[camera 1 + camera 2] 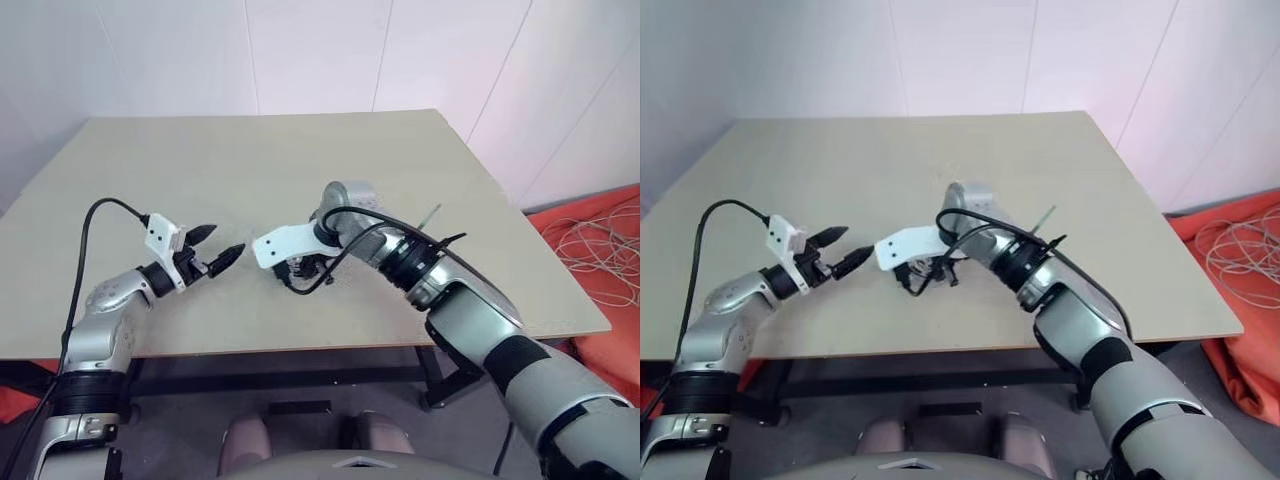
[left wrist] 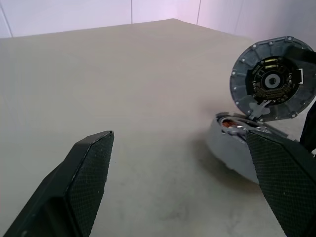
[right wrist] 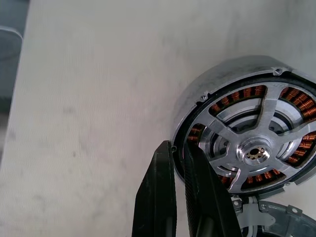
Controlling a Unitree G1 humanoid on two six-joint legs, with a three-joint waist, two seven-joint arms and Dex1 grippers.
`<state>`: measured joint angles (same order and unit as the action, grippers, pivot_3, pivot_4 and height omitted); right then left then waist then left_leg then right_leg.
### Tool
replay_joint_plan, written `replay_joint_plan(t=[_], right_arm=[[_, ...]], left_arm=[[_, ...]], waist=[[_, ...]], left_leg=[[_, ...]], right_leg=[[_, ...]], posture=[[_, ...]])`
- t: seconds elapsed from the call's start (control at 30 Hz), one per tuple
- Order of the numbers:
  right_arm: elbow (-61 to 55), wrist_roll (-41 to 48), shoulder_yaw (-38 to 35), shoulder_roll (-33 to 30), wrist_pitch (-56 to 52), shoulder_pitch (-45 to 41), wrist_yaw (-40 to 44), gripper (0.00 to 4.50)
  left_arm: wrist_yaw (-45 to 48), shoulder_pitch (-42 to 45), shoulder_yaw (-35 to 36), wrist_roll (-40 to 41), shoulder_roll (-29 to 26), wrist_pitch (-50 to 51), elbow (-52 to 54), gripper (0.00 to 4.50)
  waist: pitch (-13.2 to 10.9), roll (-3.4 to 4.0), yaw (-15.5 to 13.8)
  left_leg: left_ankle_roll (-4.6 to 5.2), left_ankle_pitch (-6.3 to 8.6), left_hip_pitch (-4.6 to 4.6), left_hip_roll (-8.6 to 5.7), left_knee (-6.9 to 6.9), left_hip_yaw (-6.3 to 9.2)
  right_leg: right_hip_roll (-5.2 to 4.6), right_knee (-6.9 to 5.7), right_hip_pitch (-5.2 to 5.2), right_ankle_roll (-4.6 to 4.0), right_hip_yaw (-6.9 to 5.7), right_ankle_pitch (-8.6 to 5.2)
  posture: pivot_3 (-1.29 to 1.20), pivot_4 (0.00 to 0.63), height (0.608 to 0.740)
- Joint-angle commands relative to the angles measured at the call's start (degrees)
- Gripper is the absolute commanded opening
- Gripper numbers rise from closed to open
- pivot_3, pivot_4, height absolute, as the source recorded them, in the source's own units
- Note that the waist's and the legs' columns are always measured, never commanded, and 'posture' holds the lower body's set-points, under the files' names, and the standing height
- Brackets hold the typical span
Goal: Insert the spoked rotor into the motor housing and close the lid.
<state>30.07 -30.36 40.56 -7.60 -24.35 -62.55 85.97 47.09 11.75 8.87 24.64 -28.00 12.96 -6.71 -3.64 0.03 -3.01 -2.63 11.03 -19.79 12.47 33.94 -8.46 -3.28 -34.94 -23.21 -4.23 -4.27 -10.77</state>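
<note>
My left hand (image 1: 220,246) hangs with fingers apart. My right hand (image 3: 178,163) is pinched together at the motor housing (image 3: 197,106) on the desk (image 1: 250,160); the spoked rotor (image 3: 256,148) sits inside, the lid (image 2: 271,81) upright beside it.

Metal parts on a matt table (image 3: 89,98)
Spoked rotor (image 3: 256,150) – bright brushed metal; motor housing (image 3: 207,84) – dull grey metal, copper windings.

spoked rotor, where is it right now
In the right wrist view the spoked rotor sits inside the motor housing on the table, beside the shut right hand, with the raised lid at the housing's edge.
</note>
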Motion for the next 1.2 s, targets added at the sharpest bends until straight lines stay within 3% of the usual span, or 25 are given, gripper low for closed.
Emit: replay_joint_plan(t=[0.03, 0.47, 0.63, 0.9, 1.03, 1.2], right_arm=[[-0.2, 0.8, -1.1, 0.7, -3.9, -2.6, -0.5, 0.02], [4.3, 0.8, 0.6, -0.5, 0.0, -3.3, -4.2, 0.02], [2.1, 1.1, 0.8, -0.7, 0.6, -3.1, -3.2, 1.52], [-5.7, 1.8, 0.7, -2.4, -1.3, -2.9, -0.4, 4.35], [-15.5, 5.0, -0.7, -3.7, -3.3, -2.1, 3.4, 4.47], [-22.5, 10.1, -2.1, -8.5, 6.8, -1.1, 2.5, 4.47]], left_arm=[[0.3, 1.5, 0.2, -0.5, 0.0, -1.8, -0.3, 4.5], [0.3, 1.4, 0.0, -1.2, 1.0, -2.3, -1.0, 4.5], [1.1, 1.3, -0.2, -0.4, 0.6, -0.5, -0.6, 4.5], [1.5, 1.6, -0.2, -0.6, 0.7, 0.1, -0.5, 4.5], [1.6, 1.8, -0.2, -0.7, 0.7, -0.1, -0.7, 4.5], [1.8, 2.1, 0.2, -0.6, 0.4, -0.2, -0.8, 4.5]], waist=[[0.0, 0.01, -0.5], [0.0, 0.07, -1.2], [0.0, 0.06, -1.2], [0.0, 0.07, -1.2], [0.0, 0.06, -1.2], [0.0, 0.05, -1.5]], left_leg=[[0.0, 0.0, -0.01, 0.0, 0.0, 0.0], [-0.07, -0.01, 0.18, 0.02, 0.02, 0.0], [-0.07, -0.02, 0.17, 0.02, 0.06, 0.0], [-0.07, -0.01, 0.15, 0.05, 0.03, -0.01], [-0.08, 0.0, 0.14, 0.06, 0.0, -0.01], [-0.08, 0.0, 0.2, 0.05, -0.01, -0.01]], right_leg=[[0.0, 0.0, 0.0, 0.0, 0.0, 0.0], [-0.01, -0.01, 0.15, 0.34, 0.02, -0.2], [-0.01, -0.01, 0.17, 0.35, 0.02, -0.2], [0.0, -0.04, 0.13, 0.32, 0.01, -0.18], [0.0, -0.04, 0.12, 0.33, 0.01, -0.19], [-0.01, -0.04, 0.16, 0.35, 0.01, -0.2]], posture=[[0.0, 0.0, 0.74], [0.0, 0.0, 0.74], [0.0, 0.0, 0.74], [0.0, 0.0, 0.74], [0.0, 0.0, 0.74], [0.0, 0.0, 0.74]])
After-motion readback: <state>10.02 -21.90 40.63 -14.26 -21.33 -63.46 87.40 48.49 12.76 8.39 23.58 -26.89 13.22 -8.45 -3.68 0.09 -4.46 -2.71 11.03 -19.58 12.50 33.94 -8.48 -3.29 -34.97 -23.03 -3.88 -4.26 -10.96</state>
